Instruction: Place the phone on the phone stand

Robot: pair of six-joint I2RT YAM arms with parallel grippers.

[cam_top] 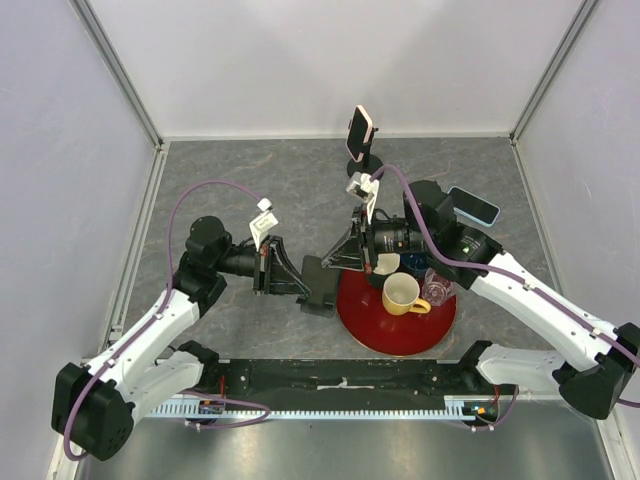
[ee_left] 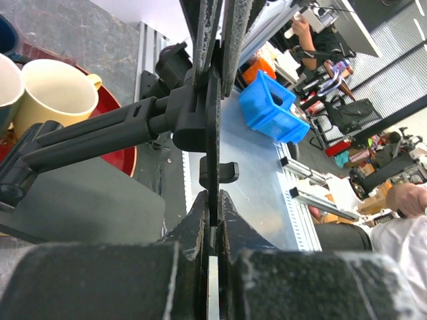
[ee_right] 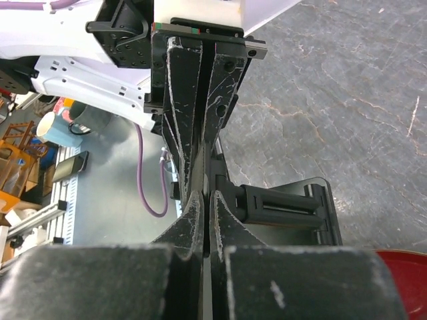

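A black folding phone stand (cam_top: 318,284) is held between both arms at mid table, left of the red plate. My left gripper (cam_top: 300,285) is shut on the stand's thin upright plate; the left wrist view (ee_left: 213,207) shows the plate edge-on between the fingers, with the stand's arm (ee_left: 100,130) and base to the left. My right gripper (cam_top: 332,262) is shut on the same plate from the other side (ee_right: 205,200); the stand's arm (ee_right: 280,207) lies to the right. A blue-cased phone (cam_top: 473,205) lies on the table behind the right arm. A pink-cased phone (cam_top: 360,132) stands upright on a round-based holder at the back.
A red plate (cam_top: 375,330) at front centre holds a yellow mug (cam_top: 402,294), a white mug and a clear glass (cam_top: 437,290); the mug also shows in the left wrist view (ee_left: 53,93). White walls enclose the table on three sides.
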